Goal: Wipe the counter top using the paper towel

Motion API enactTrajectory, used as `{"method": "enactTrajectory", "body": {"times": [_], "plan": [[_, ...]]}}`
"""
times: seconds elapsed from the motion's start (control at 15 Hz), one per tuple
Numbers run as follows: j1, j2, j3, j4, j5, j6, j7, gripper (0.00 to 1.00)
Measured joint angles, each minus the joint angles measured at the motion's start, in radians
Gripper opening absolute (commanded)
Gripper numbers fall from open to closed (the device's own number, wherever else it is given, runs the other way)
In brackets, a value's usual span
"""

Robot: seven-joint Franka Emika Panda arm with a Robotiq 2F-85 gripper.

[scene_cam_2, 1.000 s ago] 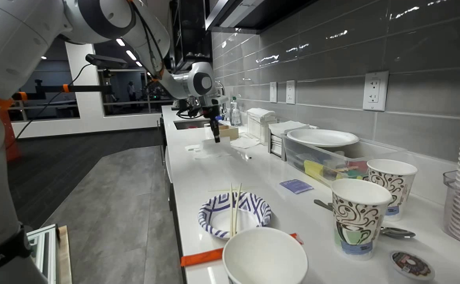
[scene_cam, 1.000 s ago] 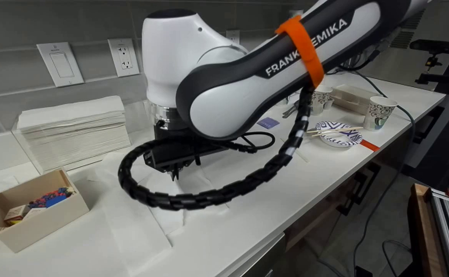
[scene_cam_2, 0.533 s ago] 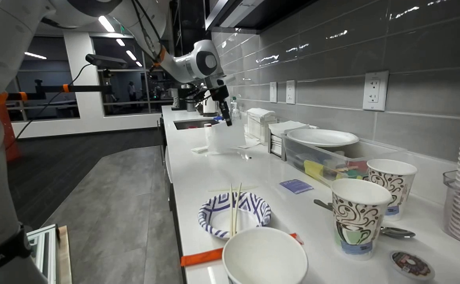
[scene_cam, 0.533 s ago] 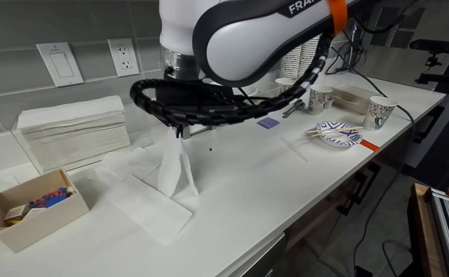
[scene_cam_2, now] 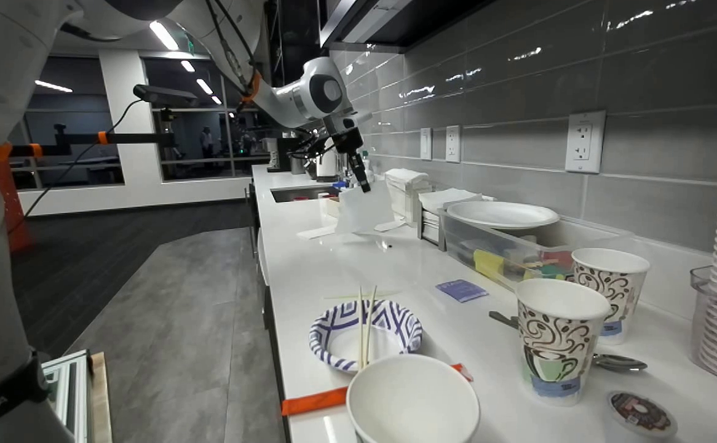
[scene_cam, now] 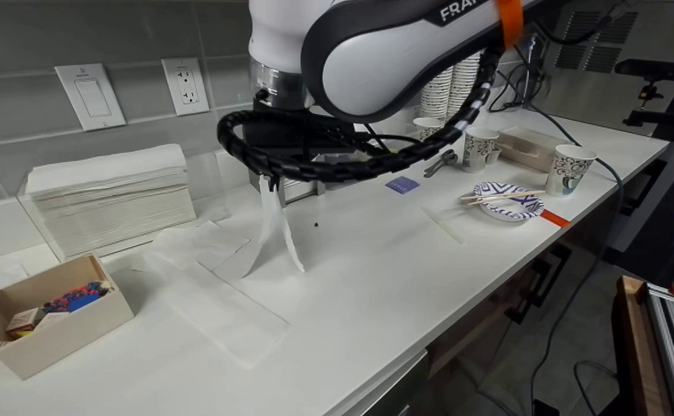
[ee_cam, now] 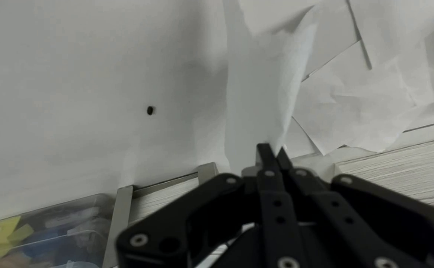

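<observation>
My gripper point(scene_cam: 273, 184) is shut on a white paper towel point(scene_cam: 276, 228), which hangs below the fingertips in two spread flaps. In an exterior view the gripper point(scene_cam_2: 366, 186) and the towel point(scene_cam_2: 364, 212) are near the wall side of the counter. In the wrist view the fingertips point(ee_cam: 274, 150) pinch the top of the towel point(ee_cam: 252, 93). I cannot tell whether its lower edges touch the white counter top point(scene_cam: 366, 283). A small dark speck point(ee_cam: 150, 110) lies on the counter beside the towel; it also shows in an exterior view point(scene_cam: 316, 224).
Loose paper towels point(scene_cam: 227, 312) lie flat near a tall stack of towels point(scene_cam: 111, 199) and a wooden box point(scene_cam: 62, 323). A napkin holder point(scene_cam_2: 431, 224) and a clear bin point(scene_cam_2: 469, 252) stand along the wall. A patterned bowl point(scene_cam: 510, 211) and paper cups point(scene_cam: 569, 170) are farther along.
The gripper has risen from low over the loose towels, lifting one towel. In the last half second it has shifted slightly away from the wooden box, towards the speck and napkin holder.
</observation>
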State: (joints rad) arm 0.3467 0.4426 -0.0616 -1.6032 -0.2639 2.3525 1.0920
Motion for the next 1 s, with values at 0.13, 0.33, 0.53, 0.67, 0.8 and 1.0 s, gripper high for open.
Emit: {"method": "enactTrajectory", "body": {"times": [0.13, 0.33, 0.53, 0.67, 0.8, 1.0], "plan": [[-0.001, 0.0, 0.001, 0.0, 0.0, 0.0, 0.0, 0.0], [-0.007, 0.01, -0.001, 0.006, -0.003, -0.001, 0.0, 0.0], [-0.02, 0.043, -0.013, 0.018, -0.019, -0.004, -0.003, 0.0], [-0.031, 0.073, -0.019, 0.032, -0.023, -0.004, -0.016, 0.0], [-0.037, 0.106, -0.021, 0.048, -0.023, -0.006, -0.032, 0.0], [-0.036, 0.148, -0.023, 0.08, -0.027, -0.056, -0.044, 0.0]]}}
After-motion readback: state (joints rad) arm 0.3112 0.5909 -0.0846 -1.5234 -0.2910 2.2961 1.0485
